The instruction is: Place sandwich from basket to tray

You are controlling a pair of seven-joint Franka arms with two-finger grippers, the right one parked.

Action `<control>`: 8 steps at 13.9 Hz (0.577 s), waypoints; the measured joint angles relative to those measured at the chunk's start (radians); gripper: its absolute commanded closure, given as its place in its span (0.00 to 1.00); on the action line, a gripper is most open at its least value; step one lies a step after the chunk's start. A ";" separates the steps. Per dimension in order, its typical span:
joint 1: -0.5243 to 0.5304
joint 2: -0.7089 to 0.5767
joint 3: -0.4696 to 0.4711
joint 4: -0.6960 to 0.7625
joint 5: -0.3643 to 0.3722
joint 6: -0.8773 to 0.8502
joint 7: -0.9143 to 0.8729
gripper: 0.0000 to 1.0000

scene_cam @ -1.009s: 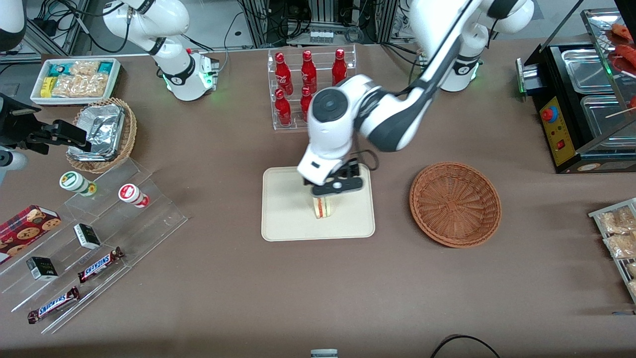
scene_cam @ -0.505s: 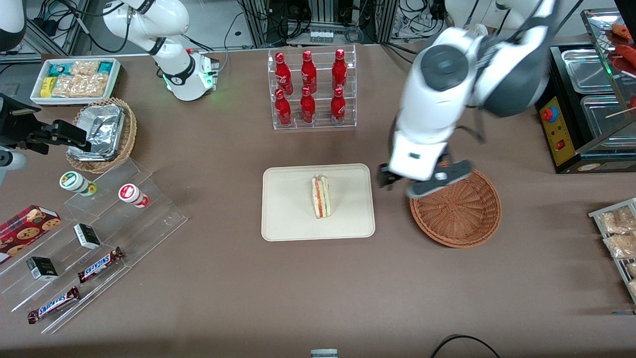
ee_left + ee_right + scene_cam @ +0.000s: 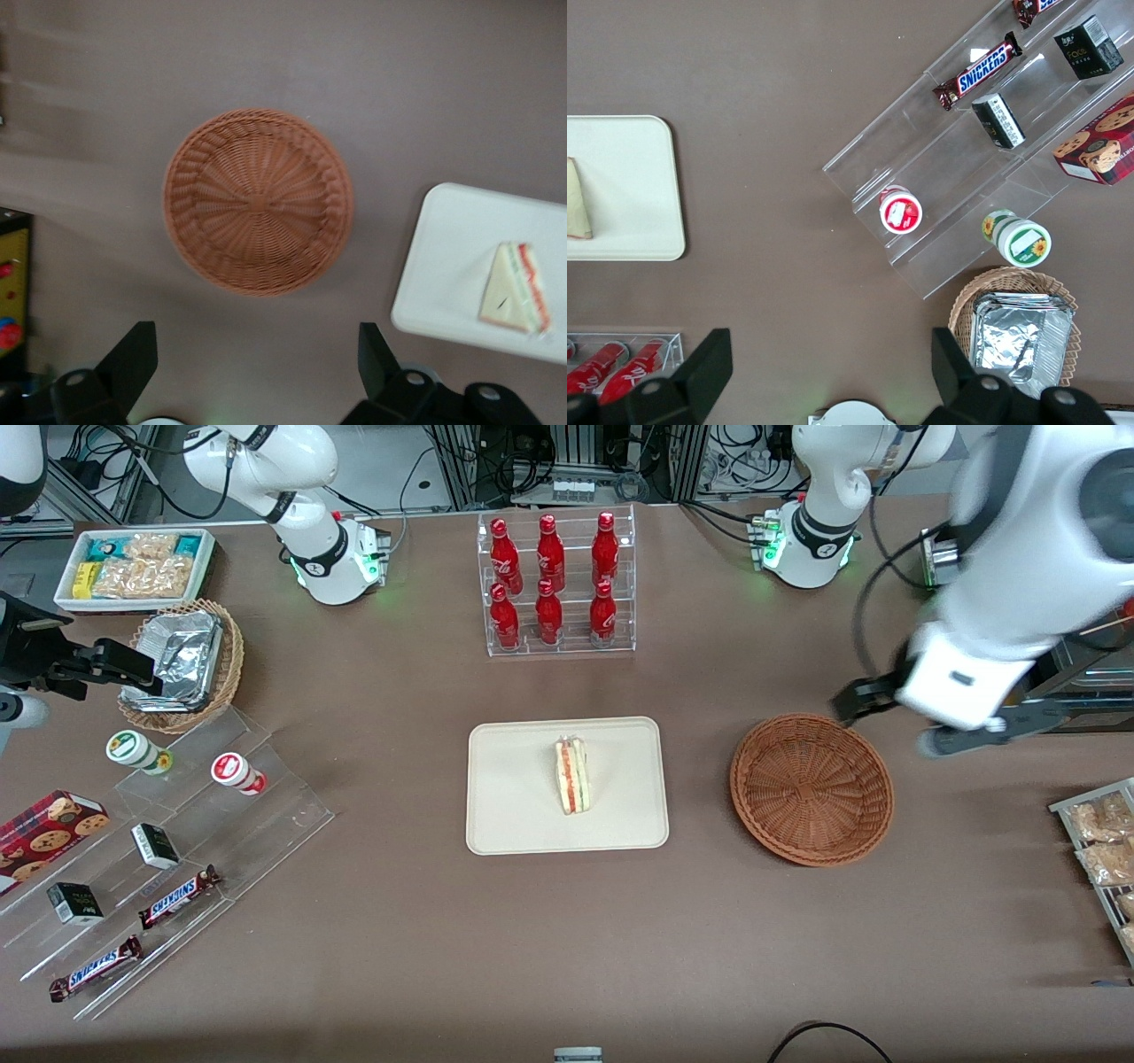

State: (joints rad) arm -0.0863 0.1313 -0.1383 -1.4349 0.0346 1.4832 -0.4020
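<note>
Woven wicker basket (image 3: 811, 789), matt.

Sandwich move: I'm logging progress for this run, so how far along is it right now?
It looks done. The sandwich stands on the tray, and the basket holds nothing. In hand: nothing; the gripper is open, raised above the table toward the working arm's end, clear of the basket. What seems left is only for the arm to park; no further handling of the sandwich appears needed.

Sandwich (image 3: 572, 775) on edge on cream tray (image 3: 505, 815); wicker basket (image 3: 811, 788) empty.
</note>
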 measured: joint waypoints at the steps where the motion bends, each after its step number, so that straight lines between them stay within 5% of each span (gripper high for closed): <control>1: 0.037 -0.025 0.001 -0.015 -0.006 -0.008 0.081 0.00; 8: 0.077 -0.173 0.089 -0.144 -0.012 -0.029 0.359 0.00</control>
State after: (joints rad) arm -0.0093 -0.0417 -0.0491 -1.5790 0.0224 1.4543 -0.0432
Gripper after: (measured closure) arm 0.000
